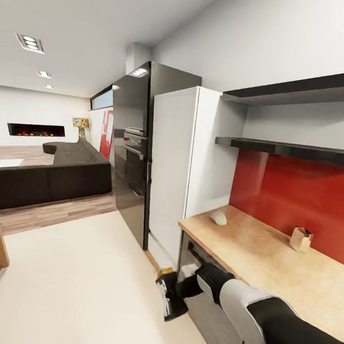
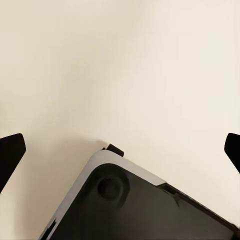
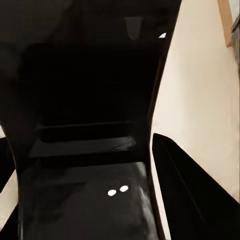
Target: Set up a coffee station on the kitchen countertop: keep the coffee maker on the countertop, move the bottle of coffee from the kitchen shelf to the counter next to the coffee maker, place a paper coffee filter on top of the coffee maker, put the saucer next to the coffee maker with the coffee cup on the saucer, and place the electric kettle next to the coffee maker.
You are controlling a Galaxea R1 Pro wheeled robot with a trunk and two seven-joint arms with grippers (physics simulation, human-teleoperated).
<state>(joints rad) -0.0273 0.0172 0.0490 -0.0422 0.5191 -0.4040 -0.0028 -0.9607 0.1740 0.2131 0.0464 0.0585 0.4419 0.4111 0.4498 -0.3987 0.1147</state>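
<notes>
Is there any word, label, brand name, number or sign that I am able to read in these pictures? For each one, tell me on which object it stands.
No readable text in any view.
Red and white panel on the far wall: a pattern, no letters discernible.
Black built-in oven: controls too small to read.
Small brown box on the wooden countertop: no label discernible.
Two white dots in the right wrist view: glints, not characters.

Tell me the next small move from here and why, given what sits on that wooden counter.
Probably turn the base right to face the wooden countertop. It holds just a small white object and a small brown box-like item, and I cannot tell what either is. The right claw hangs low beside the counter's front, gripping a dark, glossy object, so more of the kitchen should come into view before reaching.
</notes>
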